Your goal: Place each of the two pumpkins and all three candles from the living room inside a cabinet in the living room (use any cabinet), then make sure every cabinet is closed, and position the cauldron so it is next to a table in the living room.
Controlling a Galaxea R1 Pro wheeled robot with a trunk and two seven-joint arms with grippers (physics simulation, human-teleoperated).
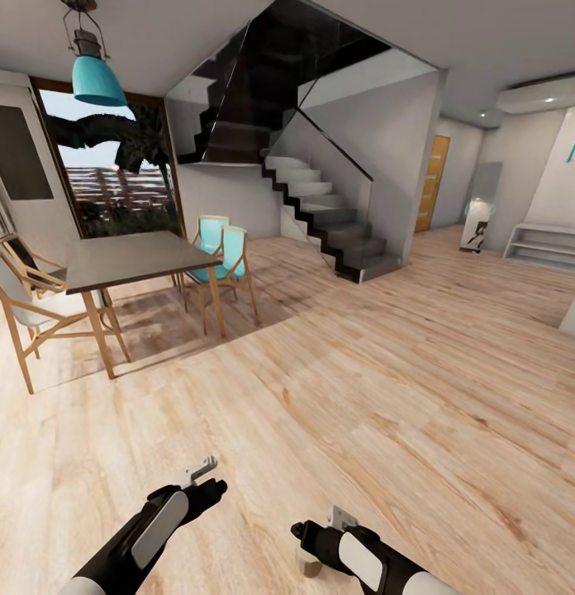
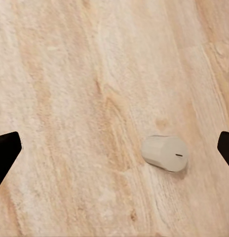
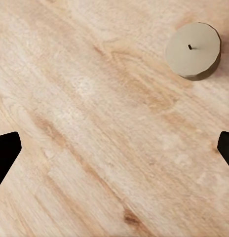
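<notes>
In the left wrist view I see the two black fingertips [image 2: 7,150] of my left gripper [image 2: 114,153] at the left and right edges of the frame, spread wide, nothing between them. Between and beyond them, right of centre, a small squat greyish-tan candle [image 2: 165,153] stands upright on the pale wood-plank floor [image 2: 70,98], its wick end toward the right edge. It touches neither fingertip.

In the right wrist view my right gripper [image 3: 114,153] is likewise released, black fingertips [image 3: 7,152] apart at both frame edges, grasping nothing. The same greyish-tan candle, a squat cylinder with a dark wick [image 3: 194,49], stands upright on the floor in the upper right of the frame, well clear of the fingers.

In the head view both black-and-white arms enter from the bottom edge: the left gripper [image 1: 201,471] at lower left, the right gripper [image 1: 316,541] at lower centre, both low over the floor. A pale object sits just beneath the right gripper; I cannot tell what it is.

Farther out, at left, stands a dark-topped dining table with slim wooden legs [image 1: 126,258], with wooden chairs around it, two with teal seats [image 1: 225,252]. A teal pendant lamp [image 1: 97,78] hangs at upper left. A dark staircase with a glass balustrade [image 1: 320,198] occupies the centre background.
</notes>
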